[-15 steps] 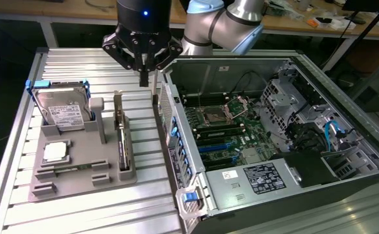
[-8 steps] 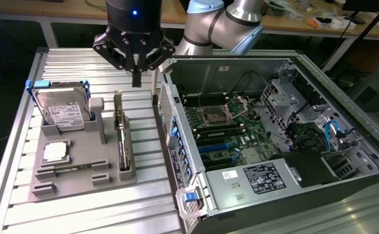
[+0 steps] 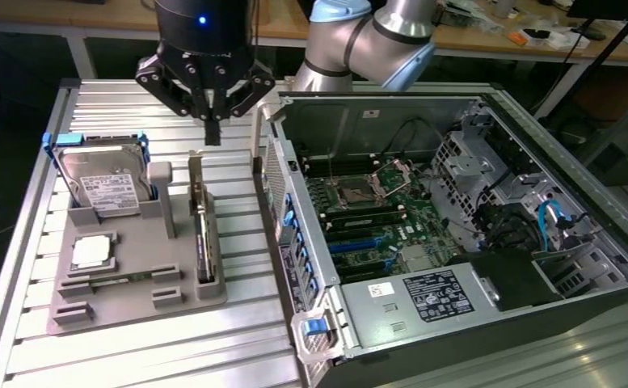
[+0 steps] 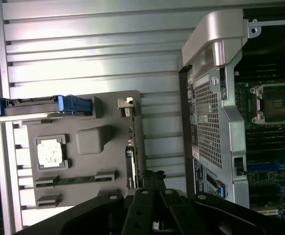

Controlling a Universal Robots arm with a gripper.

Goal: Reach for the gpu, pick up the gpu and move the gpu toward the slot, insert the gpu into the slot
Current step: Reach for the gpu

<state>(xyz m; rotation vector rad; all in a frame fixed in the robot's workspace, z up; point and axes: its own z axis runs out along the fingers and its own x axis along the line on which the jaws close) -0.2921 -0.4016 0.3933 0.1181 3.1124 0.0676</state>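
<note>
- While the tool [image 3: 212, 129] hangs above it with fingers pressed together and nothing held between them, the gpu [image 3: 204, 230] is seen standing on its long edge in the grey holder tray [image 3: 130, 287] on the table [image 3: 130, 347].
- The gpu is shown as a thin, flat card, dark along its upper edge, with a tan-brown face turned toward the exterior view's right.
- In the wrist view the gpu [image 4: 131, 147] is seen edge-on as a narrow strip, and a silvery metal bracket is made out at the end nearest the hard drive [image 3: 103, 182].
- Its long axis is laid from the far side of the tray to the near side, roughly parallel to the side wall of the open computer case [image 3: 292, 242] just beside it.
- The tool [image 4: 152, 178] is placed over the far end of the card, clear of it.
- A white label is carried on the hard drive, and another white label [image 3: 435, 293] is fixed inside the case; the printing on both is too small to be read.
- A square silver processor chip [image 3: 93, 250] is seated flat in the tray, apart from the gpu.
</note>
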